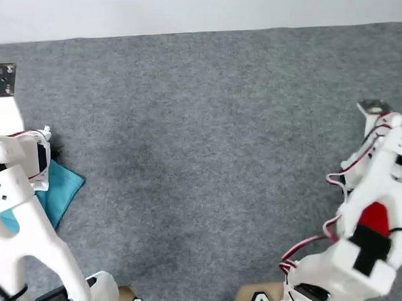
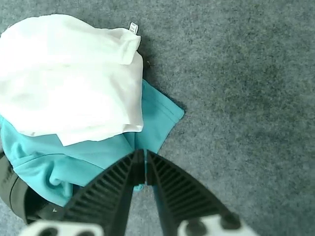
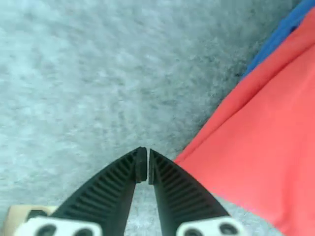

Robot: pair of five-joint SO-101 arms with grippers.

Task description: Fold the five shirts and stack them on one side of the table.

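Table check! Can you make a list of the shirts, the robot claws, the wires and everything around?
Surface: grey felt-like table cover.
Job's things: white shirt lying on teal shirt, dark cloth at that pile's edge; red shirt with blue cloth along its edge.
Clutter: nothing seen.
Grippers: left gripper shut over the teal shirt's edge; right gripper shut beside the red shirt.
Cables: red and white wires loop off the right arm.
Surroundings: pale wall behind the table.

A grey, felt-like table surface (image 1: 207,137) meets a plain white wall (image 1: 183,12).
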